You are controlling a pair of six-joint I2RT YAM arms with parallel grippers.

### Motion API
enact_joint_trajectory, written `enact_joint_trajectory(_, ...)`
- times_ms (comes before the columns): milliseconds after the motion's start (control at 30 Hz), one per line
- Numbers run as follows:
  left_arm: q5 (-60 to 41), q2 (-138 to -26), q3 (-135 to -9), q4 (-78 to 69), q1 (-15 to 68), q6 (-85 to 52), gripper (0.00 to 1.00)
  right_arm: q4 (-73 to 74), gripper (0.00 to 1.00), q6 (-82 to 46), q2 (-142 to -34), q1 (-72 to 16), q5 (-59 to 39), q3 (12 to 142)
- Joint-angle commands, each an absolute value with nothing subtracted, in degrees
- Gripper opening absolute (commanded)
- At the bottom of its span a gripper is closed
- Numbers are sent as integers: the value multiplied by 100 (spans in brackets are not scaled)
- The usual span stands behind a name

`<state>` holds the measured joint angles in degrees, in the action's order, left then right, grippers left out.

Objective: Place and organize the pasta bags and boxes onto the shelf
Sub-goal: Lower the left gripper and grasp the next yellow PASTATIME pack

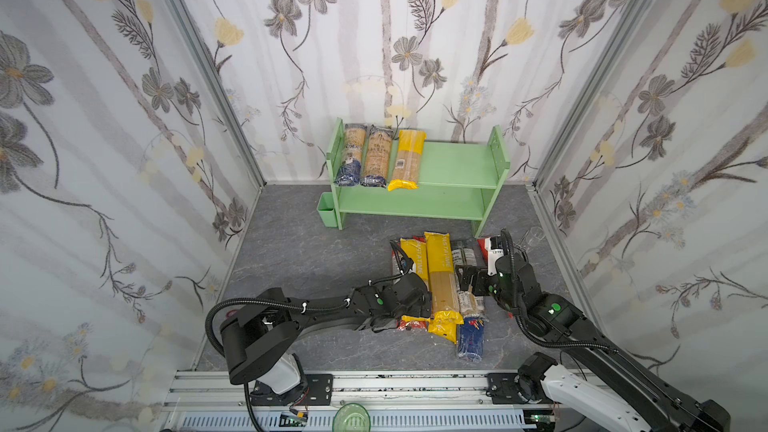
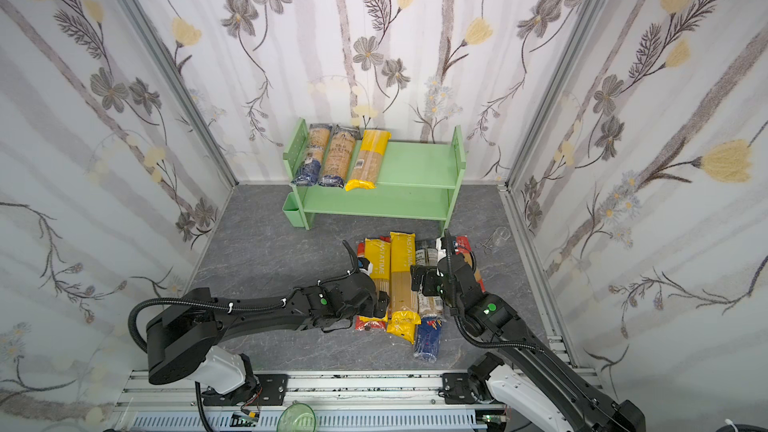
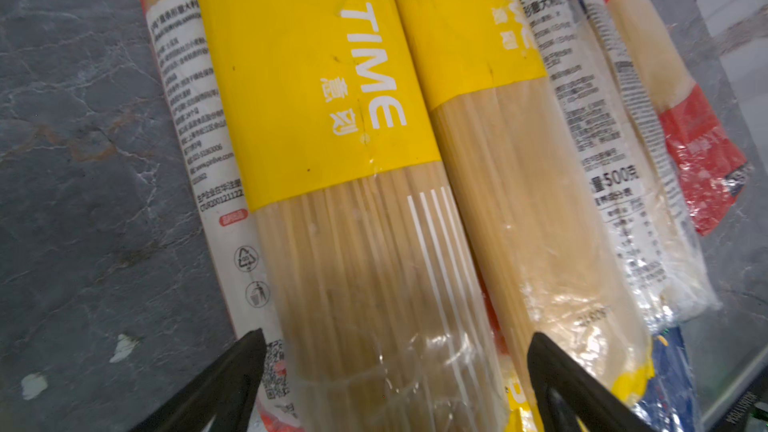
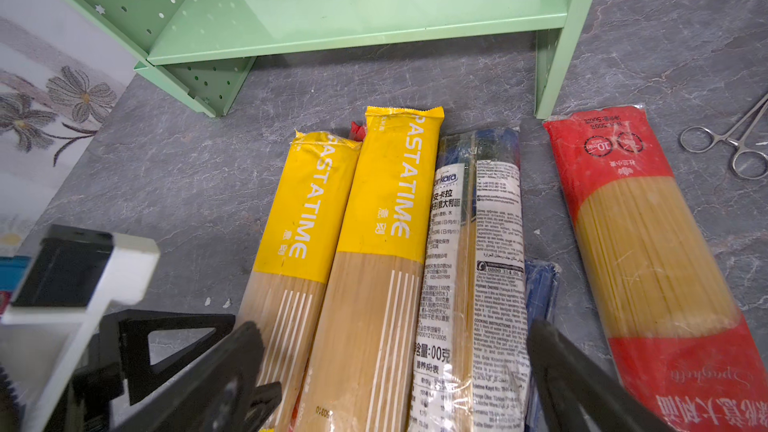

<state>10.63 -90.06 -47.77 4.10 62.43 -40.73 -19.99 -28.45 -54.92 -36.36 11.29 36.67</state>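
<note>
While 3 long clear-bag spaghetti packs (image 1: 376, 155) are lying on mint-green metal two-tier shelf (image 1: 453, 168) top board, I'm hovering left gripper (image 3: 397, 338) and right gripper (image 4: 392, 326), jaws spread, empty, over remaining floor packs (image 1: 444, 280).

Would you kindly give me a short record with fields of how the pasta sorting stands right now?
Shelf: three packs side by side at the left of its top board
Table: remaining packs piled in front of the shelf
Left pincer: open, astride a yellow pack
Right pincer: open, above the pile, holding nothing
Extras: metal clamp lying apart from a red pack
</note>
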Motion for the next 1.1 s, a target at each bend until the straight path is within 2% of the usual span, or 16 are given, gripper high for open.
enact_joint_trajectory(0,1253,-9237,-4798,292,6250,-4192,100,-1731,100,-2918,-5433,-3647,1229,3628)
enact_joint_trajectory(167,1178,-9620,-4972,293,6254,-4184,100,-1738,100,-2918,-5311,-3661,1257,3554)
enact_joint_trajectory(233,1156,-9692,-5017,298,6258,-4184,94,-1745,100,-2918,-5250,-3656,1261,3527)
enact_joint_trajectory(300,1151,-9699,-5018,294,6267,-4184,82,-1749,100,-2918,-5188,-3656,1274,3494)
enact_joint_trajectory(400,1160,-9637,-4988,301,6253,-4122,51,-1765,100,-2913,-5125,-3659,1291,3461)
enact_joint_trajectory(467,1154,-9585,-4966,314,6253,-4097,39,-1758,100,-2905,-5099,-3654,1299,3439)
enact_joint_trajectory(1067,1130,-8475,-4672,595,6054,-3890,38,-1714,100,-2906,-5010,-3655,1265,3424)
